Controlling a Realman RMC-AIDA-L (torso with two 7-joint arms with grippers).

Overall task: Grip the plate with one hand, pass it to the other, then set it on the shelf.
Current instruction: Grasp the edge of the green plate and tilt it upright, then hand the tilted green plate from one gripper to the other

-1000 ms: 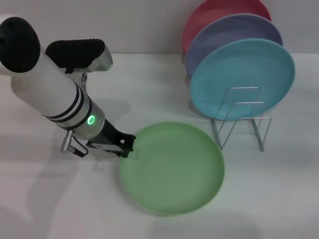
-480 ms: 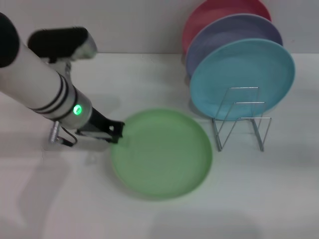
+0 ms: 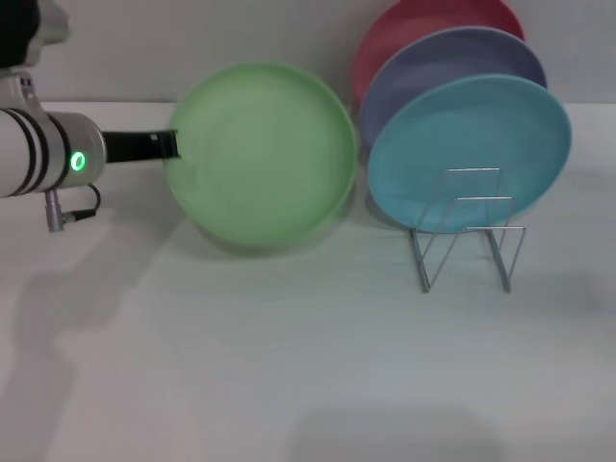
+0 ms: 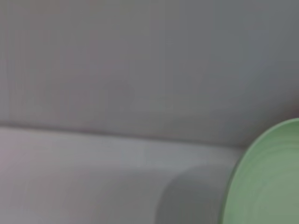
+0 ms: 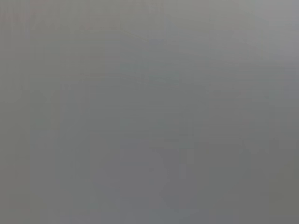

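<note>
The light-green plate hangs in the air at the left of centre in the head view, tipped up so its face shows. My left gripper is shut on its left rim, with the arm reaching in from the left edge. A slice of the same plate shows in the left wrist view. The shelf, a small silver wire rack, stands on the table at the right, a short way from the plate's right rim. My right gripper is out of view, and the right wrist view shows only plain grey.
A turquoise plate stands upright in the wire rack. A lavender plate and a red plate stand behind it. The white table spreads in front, and the green plate's shadow lies under it.
The left arm has lifted the green plate off the table, moving up and back. The plate has tipped from flat to partway up. The rack and its plates have not moved.
</note>
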